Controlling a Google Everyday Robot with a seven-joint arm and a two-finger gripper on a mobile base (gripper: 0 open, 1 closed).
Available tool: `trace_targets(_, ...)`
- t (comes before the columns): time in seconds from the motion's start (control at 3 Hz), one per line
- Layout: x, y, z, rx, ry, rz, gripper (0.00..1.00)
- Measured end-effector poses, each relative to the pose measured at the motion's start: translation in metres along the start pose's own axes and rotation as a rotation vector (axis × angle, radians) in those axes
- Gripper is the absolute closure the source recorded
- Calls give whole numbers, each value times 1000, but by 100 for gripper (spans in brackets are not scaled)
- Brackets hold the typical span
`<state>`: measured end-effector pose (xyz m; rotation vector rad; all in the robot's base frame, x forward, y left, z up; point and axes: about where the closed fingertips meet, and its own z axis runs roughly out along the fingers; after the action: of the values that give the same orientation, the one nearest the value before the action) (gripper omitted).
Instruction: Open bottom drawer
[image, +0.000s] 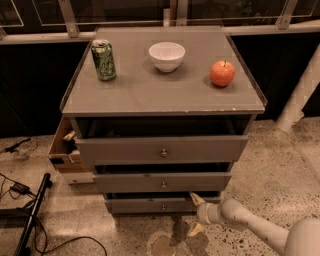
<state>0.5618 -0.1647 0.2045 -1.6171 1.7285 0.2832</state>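
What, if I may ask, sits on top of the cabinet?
A green can, white bowl and red apple; the bowl's bottom is hidden. The gripper is open beside the bottom drawer.
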Motion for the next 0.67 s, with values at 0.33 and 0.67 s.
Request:
trace_targets(0.33,4,-14,12,-1,21,23,0)
trace_targets(0.67,10,-24,21,-7,47,53,0)
